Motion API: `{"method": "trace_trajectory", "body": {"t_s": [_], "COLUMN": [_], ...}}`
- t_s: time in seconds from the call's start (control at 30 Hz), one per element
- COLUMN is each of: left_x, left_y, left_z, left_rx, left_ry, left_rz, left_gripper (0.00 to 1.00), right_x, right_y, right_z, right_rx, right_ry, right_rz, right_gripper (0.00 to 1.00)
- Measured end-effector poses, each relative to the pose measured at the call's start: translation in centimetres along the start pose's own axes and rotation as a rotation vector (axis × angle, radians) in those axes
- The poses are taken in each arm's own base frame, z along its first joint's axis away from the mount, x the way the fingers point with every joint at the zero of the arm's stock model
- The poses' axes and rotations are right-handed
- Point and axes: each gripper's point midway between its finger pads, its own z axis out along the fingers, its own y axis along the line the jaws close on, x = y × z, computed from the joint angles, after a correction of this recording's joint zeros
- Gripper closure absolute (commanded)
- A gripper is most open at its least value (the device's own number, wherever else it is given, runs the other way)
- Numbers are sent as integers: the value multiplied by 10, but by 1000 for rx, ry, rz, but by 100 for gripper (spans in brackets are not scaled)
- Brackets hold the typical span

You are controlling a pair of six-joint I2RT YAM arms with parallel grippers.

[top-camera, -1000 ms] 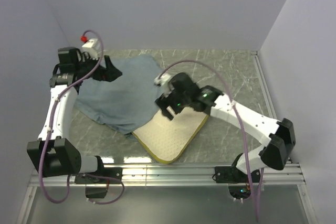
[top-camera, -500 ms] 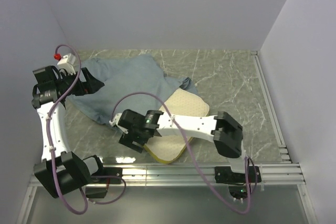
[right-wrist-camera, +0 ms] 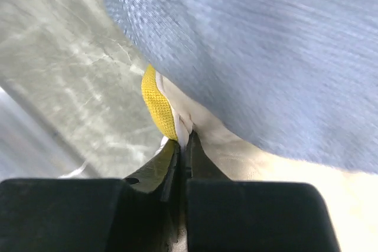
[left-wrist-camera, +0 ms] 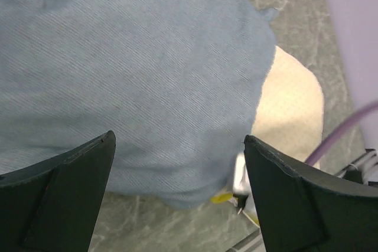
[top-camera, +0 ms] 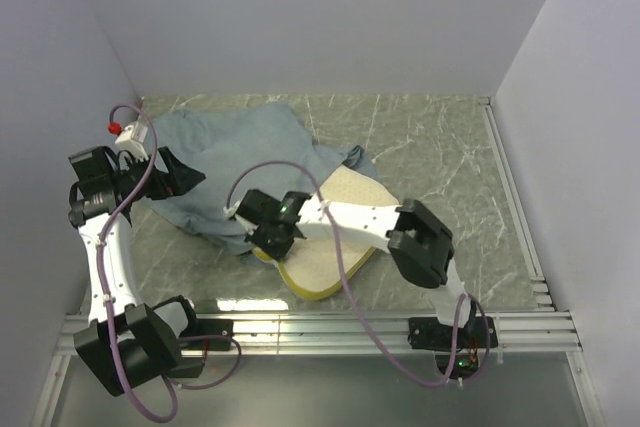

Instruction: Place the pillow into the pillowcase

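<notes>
the pillow (top-camera: 352,195) lies on the marbled table (top-camera: 440,157) slantwise, its long axis running from the near-left round to the far-right. the pillowcase (top-camera: 250,147) sprawls beyond it to the far-left, blue-grey face up, its near edge draped over the pillow's left side. that overlap is what the next move hangs on, i'd say: the case's edge and the pillow's near-left corner meet right at the right gripper (top-camera: 268,245), which reaches across from the right. its fingers are pressed tight together with the tips against the seam where the yellow side edge meets the cream top, though i cannot tell whether they have caught any of it. the left gripper (top-camera: 183,175) hangs over the case's left part, spread wide and holding nothing, and it is the farther one from the cloth. the pillow looks thick and dimpled, cream on top with a knitted yellow rim; the case looks limp and rumpled.
</notes>
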Motion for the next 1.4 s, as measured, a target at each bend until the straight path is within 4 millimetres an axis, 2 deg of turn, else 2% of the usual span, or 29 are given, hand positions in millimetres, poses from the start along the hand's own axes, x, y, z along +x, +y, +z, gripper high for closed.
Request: {"method": "trace_trajectory", "body": {"t_s": [0.07, 0.17, 0.3, 0.37, 0.47, 0.53, 0.6, 0.8, 1.0, 1.13, 1.33, 1.4], "left_x": [1, -2, -4, -6, 0, 7, 18, 66, 112, 152, 202, 220], "left_y": [-5, -16, -34, -43, -50, -53, -55, -70, -77, -83, -116, -116], "left_z": [-1, -3, -10, -15, -18, -19, -20, -12, 14, 36, 61, 73], "left_rx": [35, 88, 148, 177, 211, 226, 240, 320, 462, 600, 772, 794], "left_ry": [-6, -30, -72, -94, -115, -113, -102, -9, 128, 219, 277, 348], "left_rz": [-4, 16, 81, 122, 215, 287, 429, 1008, 1574, 1885, 2179, 2210], "left_gripper": [6, 5, 5, 5, 5, 4, 4, 2, 1, 1, 1, 1], "right_x": [-9, -32, -75, -90, -99, -103, -105, -108, -108, -108, -108, -108], "right_y": [-10, -31, -73, -95, -117, -125, -130, -134, -134, -132, -132, -132], "right_z": [-17, -58, -137, -174, -207, -214, -216, -219, -222, -223, -223, -223], "right_rx": [-47, -92, -110, -103, -99, -112, -138, -206, -235, -247, -252, -253], "right_ry": [-36, -142, -376, -486, -580, -607, -619, -625, -627, -627, -626, -626], "right_rz": [52, 125, 206, 238, 278, 300, 326, 371, 386, 389, 391, 392], "right_gripper": [100, 100, 100, 100, 100, 100, 100, 100, 100, 100, 100, 100]}}
